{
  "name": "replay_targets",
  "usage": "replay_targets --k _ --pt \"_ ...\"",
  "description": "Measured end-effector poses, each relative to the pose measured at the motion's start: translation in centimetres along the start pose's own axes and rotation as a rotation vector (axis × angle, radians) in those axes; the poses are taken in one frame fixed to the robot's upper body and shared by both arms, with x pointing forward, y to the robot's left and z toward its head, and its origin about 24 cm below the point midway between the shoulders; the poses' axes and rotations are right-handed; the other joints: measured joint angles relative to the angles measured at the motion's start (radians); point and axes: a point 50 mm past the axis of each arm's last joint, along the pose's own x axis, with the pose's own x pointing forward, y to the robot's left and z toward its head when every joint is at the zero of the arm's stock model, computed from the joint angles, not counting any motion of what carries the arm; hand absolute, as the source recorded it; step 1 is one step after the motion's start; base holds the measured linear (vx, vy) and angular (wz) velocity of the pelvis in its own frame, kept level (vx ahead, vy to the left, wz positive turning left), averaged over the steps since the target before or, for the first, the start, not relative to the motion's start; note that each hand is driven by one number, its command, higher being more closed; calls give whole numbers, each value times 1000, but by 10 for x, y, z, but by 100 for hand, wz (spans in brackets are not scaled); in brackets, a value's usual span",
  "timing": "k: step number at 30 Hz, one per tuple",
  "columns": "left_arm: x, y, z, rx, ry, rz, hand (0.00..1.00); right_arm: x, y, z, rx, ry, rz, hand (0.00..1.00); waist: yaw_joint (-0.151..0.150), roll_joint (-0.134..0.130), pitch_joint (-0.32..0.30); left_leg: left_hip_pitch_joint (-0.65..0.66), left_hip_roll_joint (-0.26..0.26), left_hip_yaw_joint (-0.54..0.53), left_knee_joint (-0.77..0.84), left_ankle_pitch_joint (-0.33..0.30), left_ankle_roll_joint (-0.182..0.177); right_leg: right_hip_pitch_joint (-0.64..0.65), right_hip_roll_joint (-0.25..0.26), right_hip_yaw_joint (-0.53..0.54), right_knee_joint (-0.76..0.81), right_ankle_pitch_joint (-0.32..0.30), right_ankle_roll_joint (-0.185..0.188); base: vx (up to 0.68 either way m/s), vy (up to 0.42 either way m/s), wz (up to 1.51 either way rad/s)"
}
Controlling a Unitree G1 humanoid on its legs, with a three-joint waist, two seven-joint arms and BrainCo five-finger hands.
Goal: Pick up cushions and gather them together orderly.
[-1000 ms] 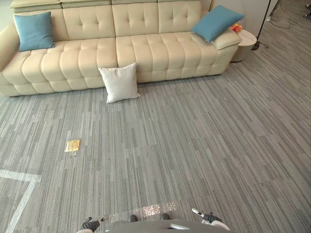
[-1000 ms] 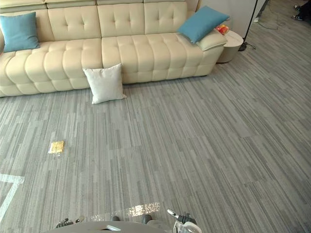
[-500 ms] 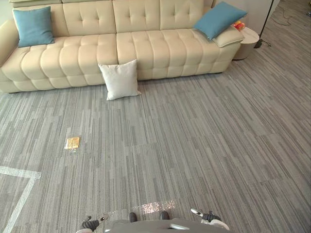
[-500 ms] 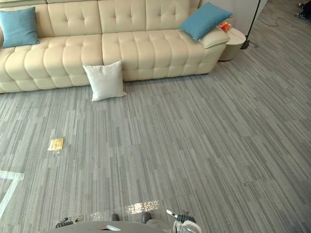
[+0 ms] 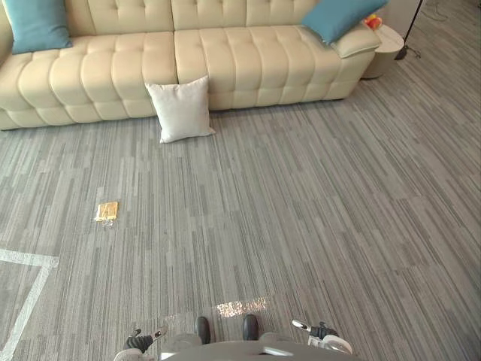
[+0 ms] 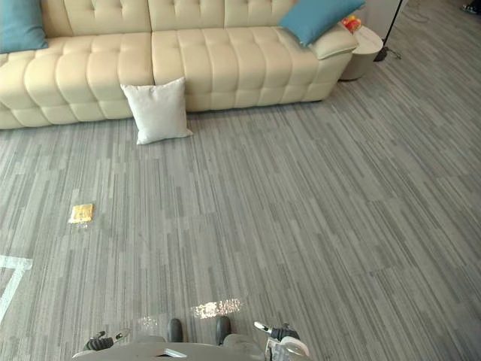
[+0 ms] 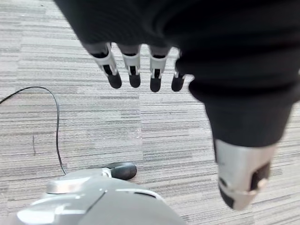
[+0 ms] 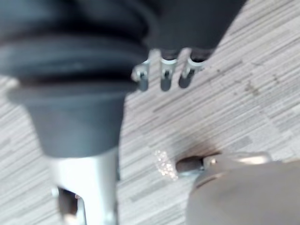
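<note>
A white cushion stands on the grey floor, leaning against the front of the cream sofa. One blue cushion rests at the sofa's left end. Another blue cushion lies tilted on a cream pillow at the right end. My left hand hangs over bare floor, fingers straight, holding nothing. My right hand also hangs with relaxed fingers and is empty. Both hands sit low at my sides, left and right, far from every cushion.
A small yellow packet lies on the floor to the left. White tape lines mark the floor at the lower left. A round side table with something red on it stands past the sofa's right end, beside a stand's dark base.
The whole picture has shifted: the sofa and cushions sit higher in view and look a little closer, so the camera moved. The cushions and both hands have kept their places.
</note>
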Motion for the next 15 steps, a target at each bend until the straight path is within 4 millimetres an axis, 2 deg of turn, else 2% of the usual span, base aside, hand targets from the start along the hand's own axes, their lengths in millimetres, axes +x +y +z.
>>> replay_targets --k 1,4,6,7,8,9,10,12,13,15 --pt "0 0 2 0 -4 1 0 0 1 1 1 -4 3 0 0 -3 3 -16 0 4 26 -19 2 -12 -3 0 15 -8 10 44 35 -7" --pt "1 2 6 0 -19 5 0 0 1 6 -21 -31 2 0 -1 2 17 -80 10 7 183 -124 17 -79 -23 -11 187 -90 56 80 62 -5" --pt "1 -5 9 -9 -30 -7 0 1 -4 13 -23 -57 -9 0 5 34 38 -80 33 1 267 -178 36 -168 -36 -63 456 -115 87 57 97 1" --pt "1 -7 11 -11 -34 -12 0 0 -4 15 -21 -68 -9 0 4 37 41 -77 34 -4 281 -183 38 -201 -46 -74 538 -119 81 116 118 31" --pt "1 -6 15 -16 -46 -9 0 -1 -5 14 -17 -73 -10 0 0 37 42 -75 28 -27 308 -210 47 -276 -76 -101 707 -123 59 183 95 45" --pt "2 -4 20 -33 -60 0 0 -2 -4 15 -11 -86 -7 0 -1 22 44 -76 21 -48 334 -234 54 -320 -95 -106 817 -152 40 244 72 57" --pt "3 -2 28 -49 -82 11 0 -2 -1 14 -3 -86 -2 0 1 11 50 -67 17 -72 356 -261 56 -350 -101 -104 893 -188 41 225 28 46" --pt "3 -2 29 -54 -83 15 0 -2 -2 13 7 -84 -6 0 1 10 52 -32 20 -99 352 -279 56 -371 -99 -123 915 -242 39 318 -8 46" --pt "3 -4 32 -56 -91 14 0 -2 -4 14 14 -88 -11 0 -3 12 54 13 25 -122 314 -283 56 -395 -93 -161 849 -276 31 421 -34 52" --pt "3 -7 36 -62 -100 9 0 -2 -4 16 22 -92 -14 0 -10 20 57 40 40 -137 284 -284 54 -417 -78 -201 763 -276 19 364 -57 40"
